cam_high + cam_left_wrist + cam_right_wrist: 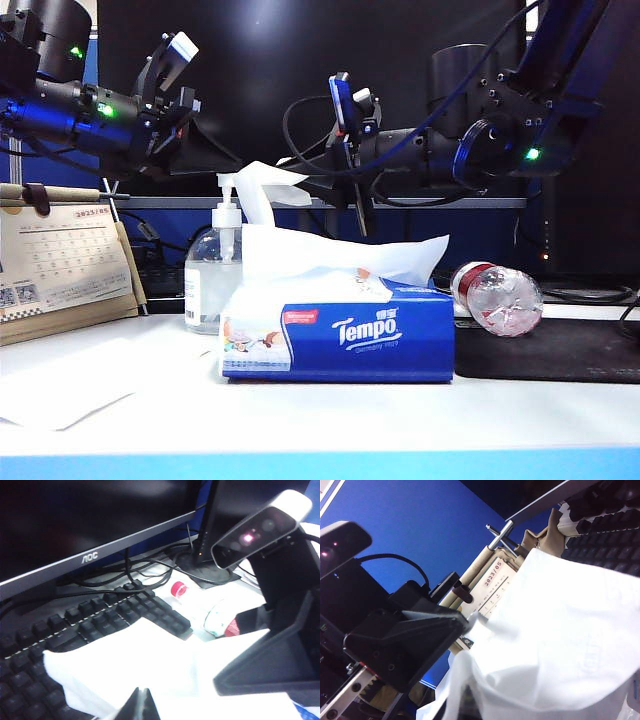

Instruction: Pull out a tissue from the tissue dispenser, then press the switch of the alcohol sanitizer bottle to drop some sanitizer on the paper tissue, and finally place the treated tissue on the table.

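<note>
Tissue [262,186] hangs pinched in the closed right gripper [352,165] over the alcohol sanitizer bottle [212,278], behind the tissue dispenser [340,340] mid-table. Left gripper [190,120], jaws shut, hovers above the switch [228,205]. It should press straight down, I judge, with the sheet held beneath the nozzle.

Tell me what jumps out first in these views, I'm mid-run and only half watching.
The blue Tempo tissue dispenser sits front and centre on the white table, white paper spilling from its top. Just above it, the right gripper is shut on a tissue held over the alcohol sanitizer bottle, while the left gripper hovers at upper left.
</note>
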Robot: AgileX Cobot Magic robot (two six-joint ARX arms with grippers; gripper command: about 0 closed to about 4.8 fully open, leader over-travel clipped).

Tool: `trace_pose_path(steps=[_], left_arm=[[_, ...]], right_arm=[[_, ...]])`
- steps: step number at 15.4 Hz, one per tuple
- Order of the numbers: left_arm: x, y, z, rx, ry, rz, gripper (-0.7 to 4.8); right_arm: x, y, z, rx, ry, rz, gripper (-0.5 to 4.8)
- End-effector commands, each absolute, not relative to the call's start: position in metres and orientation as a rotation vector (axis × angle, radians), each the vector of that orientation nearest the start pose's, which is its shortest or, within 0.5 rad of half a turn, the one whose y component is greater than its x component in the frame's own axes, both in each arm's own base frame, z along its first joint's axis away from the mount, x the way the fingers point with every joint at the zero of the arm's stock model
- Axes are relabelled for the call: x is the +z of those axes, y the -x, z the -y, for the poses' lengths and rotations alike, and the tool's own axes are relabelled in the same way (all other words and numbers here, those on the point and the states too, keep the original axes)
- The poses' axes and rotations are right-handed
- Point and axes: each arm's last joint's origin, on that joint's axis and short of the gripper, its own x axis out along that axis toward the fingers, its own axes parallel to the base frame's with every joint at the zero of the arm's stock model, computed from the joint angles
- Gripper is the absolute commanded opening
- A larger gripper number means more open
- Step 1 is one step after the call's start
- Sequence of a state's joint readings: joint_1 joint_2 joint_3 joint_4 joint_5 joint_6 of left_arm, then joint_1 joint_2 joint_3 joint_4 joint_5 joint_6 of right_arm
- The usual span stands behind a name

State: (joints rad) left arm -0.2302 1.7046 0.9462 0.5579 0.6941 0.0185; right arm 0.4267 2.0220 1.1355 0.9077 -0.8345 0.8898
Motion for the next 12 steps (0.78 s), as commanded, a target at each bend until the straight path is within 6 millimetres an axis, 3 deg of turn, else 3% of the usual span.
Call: trace_pose_path(steps=[1, 5, 12], left_arm=[[0.218, -0.350, 0.100, -0.895, 0.028, -0.221, -0.06], [0.201, -0.354, 0.101, -0.896, 0.044, -0.290, -0.06], [0.196, -0.354, 0.101, -0.894, 0.048, -0.324, -0.06]], right_arm=[[0.197, -0.376, -0.195, 1.204, -0.754, -0.515, -0.01], [0.198, -0.376, -0.195, 1.217, -0.758, -0.506, -0.01], [0.201, -0.376, -0.195, 1.229, -0.765, -0.487, -0.01]])
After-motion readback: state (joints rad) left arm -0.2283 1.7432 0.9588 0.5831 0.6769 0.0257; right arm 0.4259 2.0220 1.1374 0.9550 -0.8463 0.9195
